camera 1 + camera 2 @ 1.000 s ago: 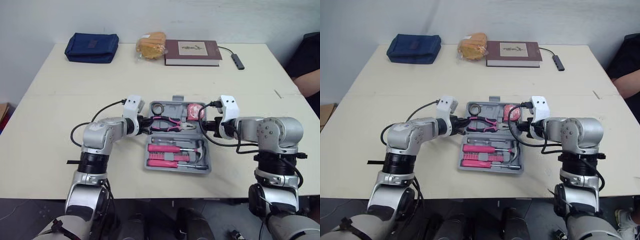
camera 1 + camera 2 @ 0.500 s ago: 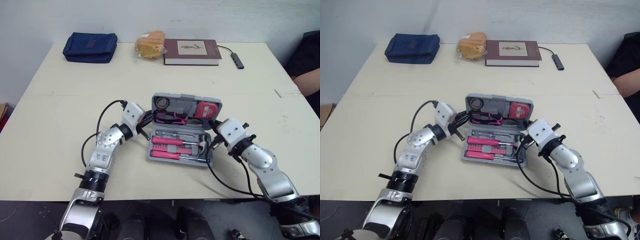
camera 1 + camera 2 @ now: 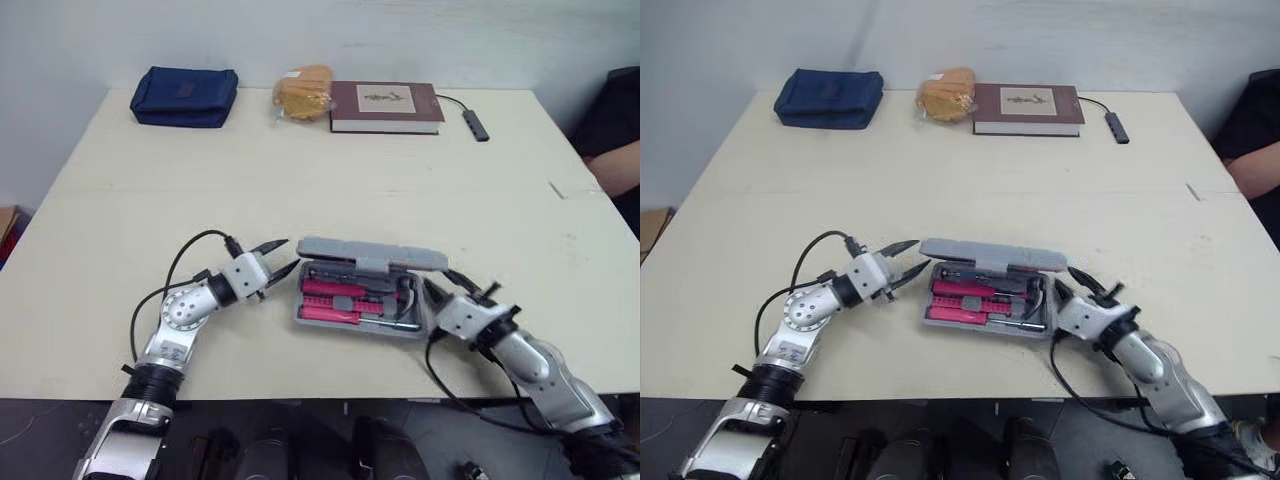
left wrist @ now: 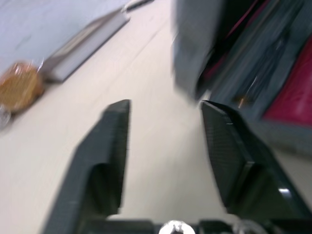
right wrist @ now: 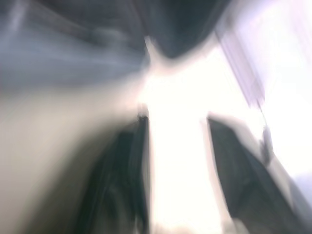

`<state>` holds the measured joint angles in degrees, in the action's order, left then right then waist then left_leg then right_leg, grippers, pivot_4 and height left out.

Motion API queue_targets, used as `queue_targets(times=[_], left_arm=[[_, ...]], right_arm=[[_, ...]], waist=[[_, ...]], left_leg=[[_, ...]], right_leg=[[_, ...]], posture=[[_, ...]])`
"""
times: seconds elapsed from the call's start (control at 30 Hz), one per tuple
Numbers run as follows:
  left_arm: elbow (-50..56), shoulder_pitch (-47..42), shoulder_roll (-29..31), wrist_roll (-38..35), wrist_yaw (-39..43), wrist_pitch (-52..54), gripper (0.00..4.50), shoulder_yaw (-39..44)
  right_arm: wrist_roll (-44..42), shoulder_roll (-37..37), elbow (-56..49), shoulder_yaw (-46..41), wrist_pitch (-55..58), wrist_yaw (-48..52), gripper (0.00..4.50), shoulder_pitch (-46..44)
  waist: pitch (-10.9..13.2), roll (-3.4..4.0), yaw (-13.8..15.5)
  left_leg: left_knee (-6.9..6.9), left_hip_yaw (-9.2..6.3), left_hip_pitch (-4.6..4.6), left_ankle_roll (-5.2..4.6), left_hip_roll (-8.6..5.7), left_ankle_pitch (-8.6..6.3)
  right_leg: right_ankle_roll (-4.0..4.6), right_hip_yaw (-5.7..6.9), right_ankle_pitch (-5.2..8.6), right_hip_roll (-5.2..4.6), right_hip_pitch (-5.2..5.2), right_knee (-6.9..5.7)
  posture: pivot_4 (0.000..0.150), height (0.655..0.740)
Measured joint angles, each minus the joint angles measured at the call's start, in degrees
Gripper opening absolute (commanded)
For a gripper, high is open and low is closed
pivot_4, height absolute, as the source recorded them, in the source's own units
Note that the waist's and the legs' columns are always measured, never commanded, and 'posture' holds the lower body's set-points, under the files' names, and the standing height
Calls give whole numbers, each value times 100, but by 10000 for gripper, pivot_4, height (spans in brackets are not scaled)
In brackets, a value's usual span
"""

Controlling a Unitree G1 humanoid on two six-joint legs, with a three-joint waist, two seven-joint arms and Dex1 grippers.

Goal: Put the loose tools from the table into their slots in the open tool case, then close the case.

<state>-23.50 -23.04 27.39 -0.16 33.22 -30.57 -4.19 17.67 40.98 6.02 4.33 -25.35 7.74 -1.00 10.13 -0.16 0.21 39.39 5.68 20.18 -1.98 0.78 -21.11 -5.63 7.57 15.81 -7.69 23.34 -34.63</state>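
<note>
The grey tool case lies near the table's front edge. Its lid stands steeply, tipping forward over the base, leaving a wide gap at the front. Through the gap I see pink-handled tools in their slots. My left gripper is open just off the case's left end, with nothing between its fingers; the left wrist view shows the case's edge ahead of them. My right gripper sits at the case's right end, open and holding nothing, with its fingers spread apart.
Along the far edge lie a blue pouch, a wrapped bread-like bundle, a dark red book and a small dark adapter on a cable. A person's arm shows at the right edge.
The lid has swung from flat open, through upright, and is starting to tip over the base. Both grippers have opened and let go of it, and both arms have dropped lower towards the table's front.
</note>
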Motion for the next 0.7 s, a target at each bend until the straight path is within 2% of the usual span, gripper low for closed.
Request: queue_targets(times=[0.03,0.07,0.2,0.33,0.4,0.53,0.6,0.63,0.67,0.7], left_arm=[[28,29,28,-74,75,54,42416,30],[91,112,81,-245,213,224,42499,101],[257,522,555,-904,770,1181,42499,493],[511,515,697,-1289,1030,1859,42499,680],[601,375,636,-1379,1107,2154,37000,678],[686,-280,338,-1430,1210,2829,18746,504],[641,-534,228,-1392,1263,3060,8953,392],[622,-610,195,-1374,1273,3099,4712,339],[312,-981,35,-1251,1341,3194,198,163],[141,-1241,-51,-1174,1386,3265,0,50]], right_arm=[[-27,10,-77,-73,3,15,41175,81],[-133,18,-237,-199,16,79,44461,262],[-976,83,-887,-682,172,631,44461,1156],[-1964,84,-1380,-918,627,1341,44461,1655],[-2474,92,-1661,-981,961,1702,45000,1799],[-3600,267,-2338,-1026,1779,2648,25581,2235],[-3882,327,-2541,-1108,2149,2930,14536,2324],[-3939,367,-2576,-1111,2245,2991,10516,2348],[-4137,458,-2668,-1144,2544,3193,5258,2480],[-4241,544,-2736,-1112,2766,3353,515,2506]], waist=[[0,0,9],[-1,0,11],[0,-1,-14],[1,0,0],[1,0,2],[1,0,99],[1,1,108],[2,0,109],[3,-3,138],[8,-10,154]], left_leg=[[0,-2,-1,0,0,0],[0,-6,0,0,0,0],[-6,-17,2,6,8,-3],[-2,-19,-2,0,3,0],[-2,-21,-2,0,3,0],[-2,-22,0,1,2,-1],[-2,-13,-2,-1,-6,0],[-2,-15,-1,-3,-8,1],[2,-19,0,-6,-12,2],[9,-24,5,-10,-13,5]], right_leg=[[0,0,0,0,-3,1],[1,-1,1,-1,-3,2],[7,5,4,3,-4,7],[6,0,1,-6,-11,2],[7,0,1,-6,-11,1],[8,3,1,14,-11,2],[7,6,0,18,-11,-1],[7,8,0,20,-10,0],[6,14,0,21,-13,-2],[4,20,-2,25,-13,-2]], posture=[[1500,7400],[1500,7400],[1500,7400],[1500,7400],[1500,7400],[1500,7400],[1500,7400],[1500,7400],[1500,7400],[1500,7400]])
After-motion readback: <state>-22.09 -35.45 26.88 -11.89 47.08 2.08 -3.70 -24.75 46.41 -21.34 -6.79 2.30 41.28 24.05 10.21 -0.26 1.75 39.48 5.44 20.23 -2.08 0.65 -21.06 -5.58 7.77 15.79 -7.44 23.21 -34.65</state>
